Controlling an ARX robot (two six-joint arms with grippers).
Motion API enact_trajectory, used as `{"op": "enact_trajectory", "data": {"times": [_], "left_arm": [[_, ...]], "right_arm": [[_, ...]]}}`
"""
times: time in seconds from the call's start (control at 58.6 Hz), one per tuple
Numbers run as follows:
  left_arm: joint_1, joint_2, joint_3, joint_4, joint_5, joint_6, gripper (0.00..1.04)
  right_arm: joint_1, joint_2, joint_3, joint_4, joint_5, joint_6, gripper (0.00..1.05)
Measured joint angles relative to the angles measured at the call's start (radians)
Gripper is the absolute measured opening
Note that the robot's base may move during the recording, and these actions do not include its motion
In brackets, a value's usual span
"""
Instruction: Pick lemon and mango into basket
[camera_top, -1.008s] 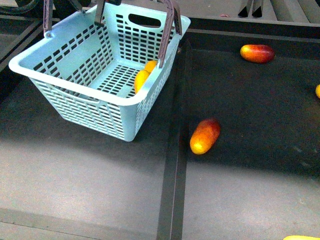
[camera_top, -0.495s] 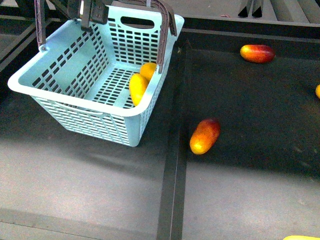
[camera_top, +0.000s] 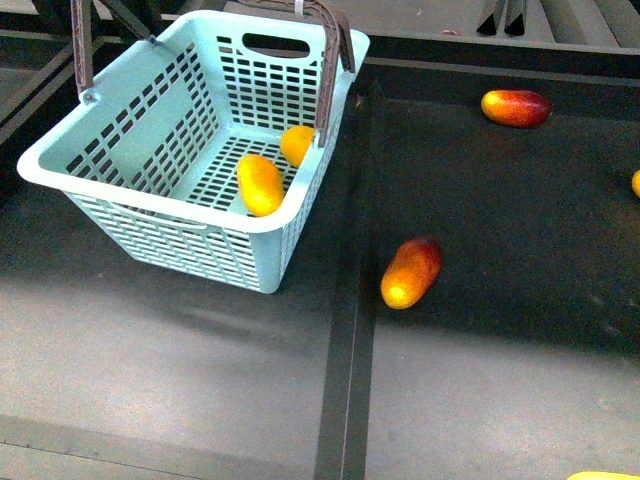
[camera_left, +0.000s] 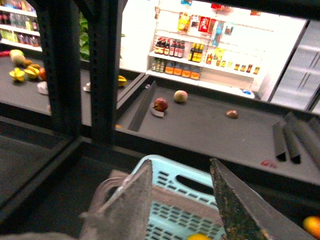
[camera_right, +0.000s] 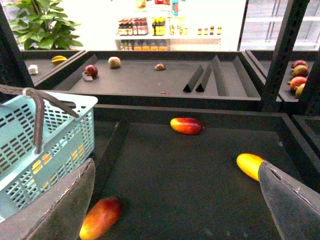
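The light teal basket (camera_top: 150, 190) stands on the dark shelf at the left, its brown handles (camera_top: 330, 70) raised. On its floor lie the elongated yellow-orange mango (camera_top: 260, 184) and, beside the right handle, the smaller lemon (camera_top: 296, 143). In the left wrist view my left gripper (camera_left: 180, 162) is open above the basket's end wall (camera_left: 175, 175), with nothing between its fingers. In the right wrist view my right gripper (camera_right: 176, 165) is open over the bare dark shelf, to the right of the basket (camera_right: 35, 145). Neither gripper shows in the front view.
A red-orange mango (camera_top: 410, 272) lies just right of the raised divider (camera_top: 350, 300). Another red mango (camera_top: 515, 107) is at the back right. A yellow fruit (camera_right: 250, 165) sits close to my right gripper's finger. Farther shelves hold more fruit.
The basket came down and settled slightly left. The mango rolled left across its floor. My left gripper let go of the handle and rose out of the front view.
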Motion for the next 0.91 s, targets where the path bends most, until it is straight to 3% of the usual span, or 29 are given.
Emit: {"op": "enact_trajectory", "data": {"times": [0.154, 0.717, 0.768, 0.905], "left_arm": [[0.047, -0.126, -0.246, 0.060, 0.069, 0.106, 0.03], [0.188, -0.557, -0.689, 0.081, 0.201, 0.135, 0.03], [0.229, -0.588, -0.716, 0.060, 0.262, 0.137, 0.03], [0.258, -0.713, -0.749, -0.025, 0.269, 0.137, 0.03]], "right_arm": [[0.000, 0.000, 0.000, 0.000, 0.000, 0.000, 0.96], [0.000, 0.000, 0.000, 0.000, 0.000, 0.000, 0.96], [0.000, 0.000, 0.000, 0.000, 0.000, 0.000, 0.96], [0.000, 0.000, 0.000, 0.000, 0.000, 0.000, 0.96]]}}
